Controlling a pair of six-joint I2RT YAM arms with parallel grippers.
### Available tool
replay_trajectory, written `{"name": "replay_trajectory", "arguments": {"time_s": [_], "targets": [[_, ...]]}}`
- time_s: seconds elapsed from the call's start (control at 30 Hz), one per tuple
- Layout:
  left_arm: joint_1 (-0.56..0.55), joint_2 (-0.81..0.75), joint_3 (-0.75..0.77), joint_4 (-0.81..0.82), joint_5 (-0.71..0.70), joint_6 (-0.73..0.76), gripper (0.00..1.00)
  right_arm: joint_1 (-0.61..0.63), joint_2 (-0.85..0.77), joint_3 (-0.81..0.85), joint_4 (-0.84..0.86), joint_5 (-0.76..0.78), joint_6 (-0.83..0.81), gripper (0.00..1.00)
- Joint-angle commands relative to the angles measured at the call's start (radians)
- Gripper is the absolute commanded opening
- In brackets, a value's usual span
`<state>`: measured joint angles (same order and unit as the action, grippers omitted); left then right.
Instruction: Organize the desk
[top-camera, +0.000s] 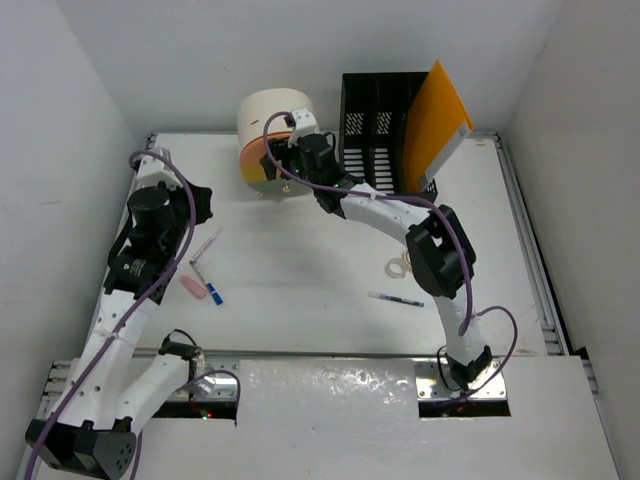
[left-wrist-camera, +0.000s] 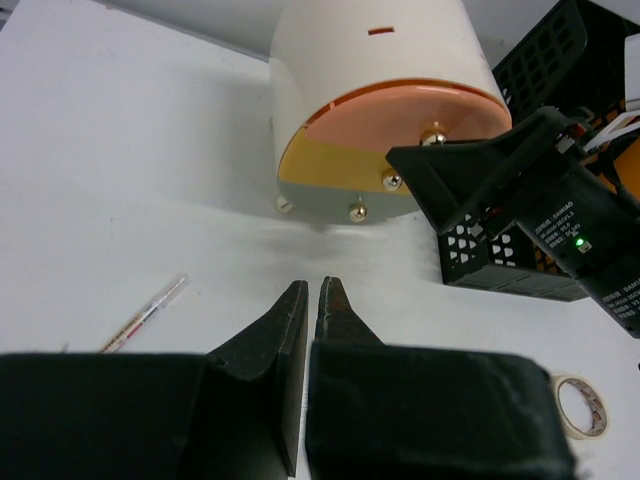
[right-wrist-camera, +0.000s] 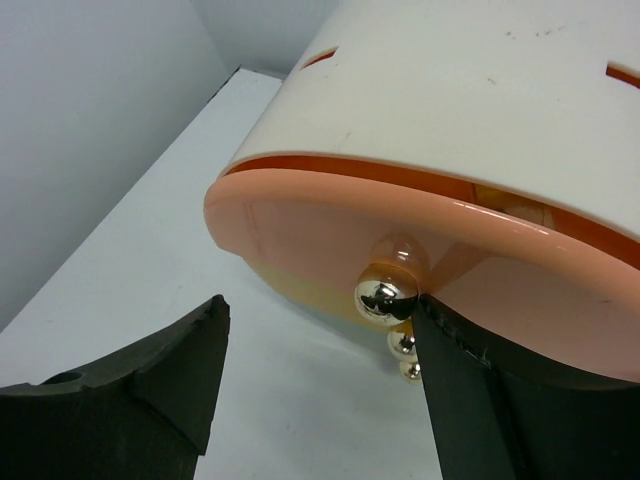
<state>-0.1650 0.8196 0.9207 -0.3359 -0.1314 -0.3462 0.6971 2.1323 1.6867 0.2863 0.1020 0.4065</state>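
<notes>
A: Claws now?
B: My right claw (right-wrist-camera: 320, 310) is spread around the gold knob (right-wrist-camera: 385, 292); left claw (left-wrist-camera: 312, 295) pressed together. Surface (top-camera: 300, 300) below, pens (top-camera: 395, 298) scattered.
A: Risk?
B: I may slip off round knob, or drawer box (top-camera: 272, 115) tips.

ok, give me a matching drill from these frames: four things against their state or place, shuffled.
1 left gripper
2 right gripper
3 orange folder
4 tape roll

a open at the gold knob
b in the black rack
c shut
d flat on the desk

Pairs: 1-c, 2-a, 3-b, 4-d
</notes>
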Motion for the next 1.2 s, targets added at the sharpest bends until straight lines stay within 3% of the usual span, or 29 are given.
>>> {"name": "replay_trajectory", "arguments": {"time_s": [0.0, 0.4, 0.57, 0.7, 0.8, 1.17], "targets": [[-0.007, -0.016, 0.007, -0.026, -0.007, 0.000, 0.00, -0.001, 0.012, 0.050, 0.111, 0.025, -0.034, 0.72], [-0.008, -0.019, -0.002, -0.052, -0.008, 0.000, 0.00, 0.001, 0.029, -0.011, 0.292, -0.018, -0.067, 0.73], [-0.007, -0.033, -0.025, -0.055, -0.014, -0.004, 0.00, 0.004, -0.064, -0.096, 0.200, -0.036, -0.020, 0.71], [-0.008, -0.051, -0.051, -0.045, -0.040, -0.005, 0.00, 0.010, -0.165, -0.261, 0.180, 0.027, 0.058, 0.69], [-0.007, -0.042, -0.054, -0.045, -0.033, -0.011, 0.00, 0.005, -0.175, -0.298, 0.172, 0.070, 0.092, 0.66], [-0.007, -0.037, -0.052, -0.048, -0.022, -0.008, 0.00, -0.062, 0.037, -0.118, 0.217, -0.002, 0.380, 0.60]]}}
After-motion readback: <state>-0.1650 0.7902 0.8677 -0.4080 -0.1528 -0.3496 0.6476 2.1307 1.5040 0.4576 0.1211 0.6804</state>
